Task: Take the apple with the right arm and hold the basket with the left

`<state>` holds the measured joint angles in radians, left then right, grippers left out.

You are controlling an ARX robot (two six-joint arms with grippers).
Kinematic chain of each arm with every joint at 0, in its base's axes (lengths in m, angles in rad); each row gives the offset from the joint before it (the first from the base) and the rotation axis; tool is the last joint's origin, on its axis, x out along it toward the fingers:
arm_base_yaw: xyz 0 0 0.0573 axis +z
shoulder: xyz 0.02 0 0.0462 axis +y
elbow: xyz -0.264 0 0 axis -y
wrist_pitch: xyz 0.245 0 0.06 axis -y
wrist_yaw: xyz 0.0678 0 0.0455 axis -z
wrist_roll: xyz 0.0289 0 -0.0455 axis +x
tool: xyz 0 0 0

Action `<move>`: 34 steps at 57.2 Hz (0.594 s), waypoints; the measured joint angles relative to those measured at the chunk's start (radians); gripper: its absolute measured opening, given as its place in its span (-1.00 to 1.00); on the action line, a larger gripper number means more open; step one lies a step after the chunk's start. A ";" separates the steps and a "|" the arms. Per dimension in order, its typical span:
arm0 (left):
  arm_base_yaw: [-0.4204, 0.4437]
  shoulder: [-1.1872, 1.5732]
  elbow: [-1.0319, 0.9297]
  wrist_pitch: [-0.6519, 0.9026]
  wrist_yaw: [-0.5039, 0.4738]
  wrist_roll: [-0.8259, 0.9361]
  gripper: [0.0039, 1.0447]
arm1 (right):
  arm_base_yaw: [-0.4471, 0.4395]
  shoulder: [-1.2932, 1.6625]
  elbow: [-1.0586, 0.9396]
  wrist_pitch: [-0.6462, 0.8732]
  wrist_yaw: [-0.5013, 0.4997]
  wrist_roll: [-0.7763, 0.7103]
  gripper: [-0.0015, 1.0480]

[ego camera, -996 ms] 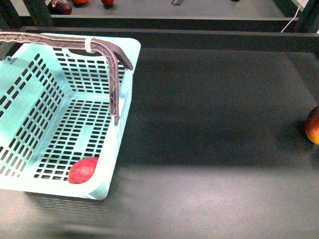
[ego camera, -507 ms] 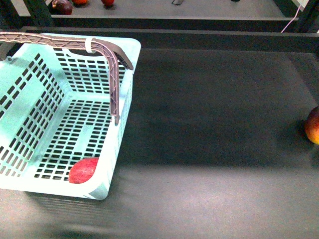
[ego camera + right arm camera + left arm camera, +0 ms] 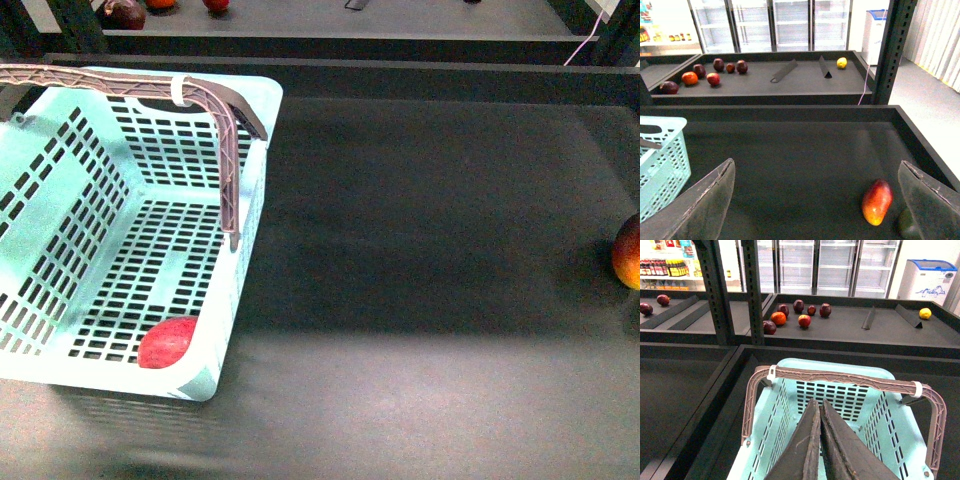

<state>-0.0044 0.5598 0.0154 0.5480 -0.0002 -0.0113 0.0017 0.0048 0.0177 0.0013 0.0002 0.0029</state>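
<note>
The basket (image 3: 120,230) sits on the dark tabletop (image 3: 420,250) at about nine o'clock in the front view, its brownish-grey handle (image 3: 215,110) swung up over the far rim. The apple (image 3: 167,342) lies inside it, on the slotted floor in the near corner at roughly seven o'clock, tucked against the near wall. Way over at three o'clock, at the very edge of that view, an orange-red fruit (image 3: 628,252) with a yellow underside rests on the tabletop, well apart from the basket.

Neither arm shows in the front view. From the left wrist camera, the left pincer (image 3: 819,440) hangs above the open basket (image 3: 850,390), its two dark fingers (image 3: 802,450) pressed together with only a thin line between them, gripping nothing, and the handle (image 3: 840,375) arches across beyond the tips. From the right wrist camera, the right pincer (image 3: 817,200) is spread wide, one finger (image 3: 705,200) at each side of the picture, with bare tabletop between them; the orange-red fruit (image 3: 877,201) lies near the far-side finger, and a corner of the basket (image 3: 662,160) shows beyond the other one. Farther back, a shelf (image 3: 765,80) carries several dark red and orange fruits.
</note>
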 joint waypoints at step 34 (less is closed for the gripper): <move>0.000 -0.285 0.000 -0.273 0.000 0.000 -0.94 | 0.000 0.000 0.000 0.000 0.000 0.000 0.83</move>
<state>-0.0044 0.2745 0.0151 0.2749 -0.0002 -0.0113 0.0017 0.0048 0.0177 0.0013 0.0002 0.0029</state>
